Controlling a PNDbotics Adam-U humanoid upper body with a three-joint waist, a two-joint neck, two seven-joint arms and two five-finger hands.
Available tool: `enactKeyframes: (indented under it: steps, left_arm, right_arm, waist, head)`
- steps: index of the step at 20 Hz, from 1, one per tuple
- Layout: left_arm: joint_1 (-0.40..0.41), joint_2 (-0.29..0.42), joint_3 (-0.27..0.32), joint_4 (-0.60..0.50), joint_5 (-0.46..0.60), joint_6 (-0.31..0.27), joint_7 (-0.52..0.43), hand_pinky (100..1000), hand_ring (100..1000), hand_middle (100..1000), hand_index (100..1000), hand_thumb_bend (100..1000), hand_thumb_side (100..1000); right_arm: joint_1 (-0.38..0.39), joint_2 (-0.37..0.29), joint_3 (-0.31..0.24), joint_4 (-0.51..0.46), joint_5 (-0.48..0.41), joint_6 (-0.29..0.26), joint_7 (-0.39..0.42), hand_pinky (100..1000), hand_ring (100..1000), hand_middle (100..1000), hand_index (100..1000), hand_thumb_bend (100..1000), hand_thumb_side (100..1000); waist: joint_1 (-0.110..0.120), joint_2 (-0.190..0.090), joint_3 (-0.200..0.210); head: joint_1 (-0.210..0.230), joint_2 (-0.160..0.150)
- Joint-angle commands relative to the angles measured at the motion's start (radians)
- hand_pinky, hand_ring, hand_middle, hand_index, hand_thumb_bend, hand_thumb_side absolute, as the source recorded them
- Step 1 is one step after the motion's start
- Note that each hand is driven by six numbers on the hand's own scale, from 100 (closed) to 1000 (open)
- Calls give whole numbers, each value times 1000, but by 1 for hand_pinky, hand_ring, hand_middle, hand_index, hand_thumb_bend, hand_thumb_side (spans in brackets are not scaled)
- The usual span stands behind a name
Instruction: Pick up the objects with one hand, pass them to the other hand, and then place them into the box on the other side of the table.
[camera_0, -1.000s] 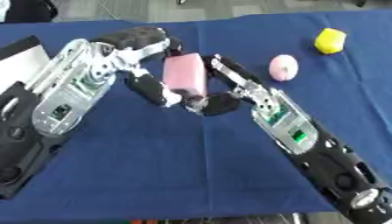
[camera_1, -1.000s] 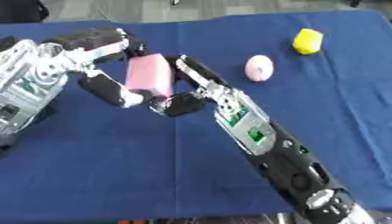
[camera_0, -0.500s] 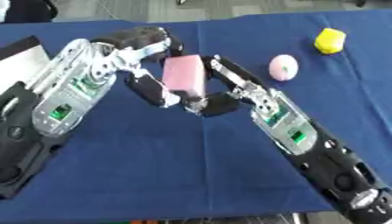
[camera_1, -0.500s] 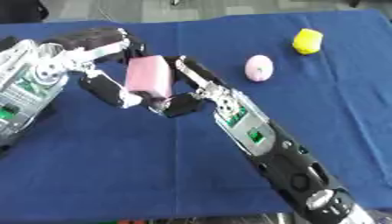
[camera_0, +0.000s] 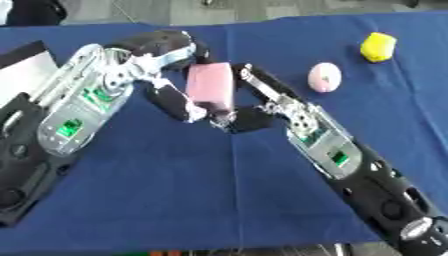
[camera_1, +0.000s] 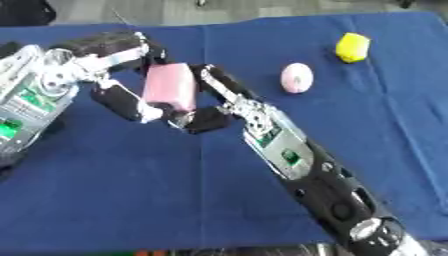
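A pink block (camera_0: 212, 89) sits upright between the two hands above the blue table (camera_0: 175, 190), a little toward 11 o'clock from the centre of the view. The left hand (camera_0: 171, 75) comes in from 9 o'clock and curls round the block: dark fingers wrap over its top edge while another finger (camera_0: 175, 102) runs down its left side toward the bottom corner. The right hand (camera_0: 254, 107) reaches up from 5 o'clock and also grasps the block, one finger lying along its right edge and the thumb tucked under its lower end. Both hands touch the block at once, and it looks clear of the cloth. Toward 1 o'clock a pink ball (camera_0: 324, 77) lies on the table, with a yellow object (camera_0: 378, 47) farther out at 2 o'clock, well apart from the hands. A box (camera_0: 22, 65) shows at the 9 o'clock edge, partly hidden by the left arm.
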Motion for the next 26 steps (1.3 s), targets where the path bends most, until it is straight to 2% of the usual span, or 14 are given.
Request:
enactKeyframes:
  steps: [1,7,9,26]
  left_arm:
    - [-27,-8,5,-38,6,-6,1,666,581,466,462,100,228]
    - [-27,-6,5,-39,-2,-10,1,661,576,454,452,100,222]
    - [-26,-4,5,-40,-8,-13,-4,660,573,449,445,100,222]
    - [-15,21,16,-48,-53,-29,-12,653,567,434,427,100,200]
  right_arm:
    - [-13,-6,-2,1,25,7,19,786,761,689,775,117,365]
    - [-13,-9,-4,0,49,-1,48,810,796,740,812,151,360]
    - [-13,-11,-6,1,65,-1,52,816,802,746,815,199,370]
    - [-1,-20,-10,-7,126,-7,68,834,820,764,839,241,392]
  waist:
    - [8,-37,-1]
    - [9,-38,-1]
    - [9,-38,-1]
    - [8,-39,-1]
  head:
    - [5,6]
    - [7,6]
    - [8,6]
    - [18,6]
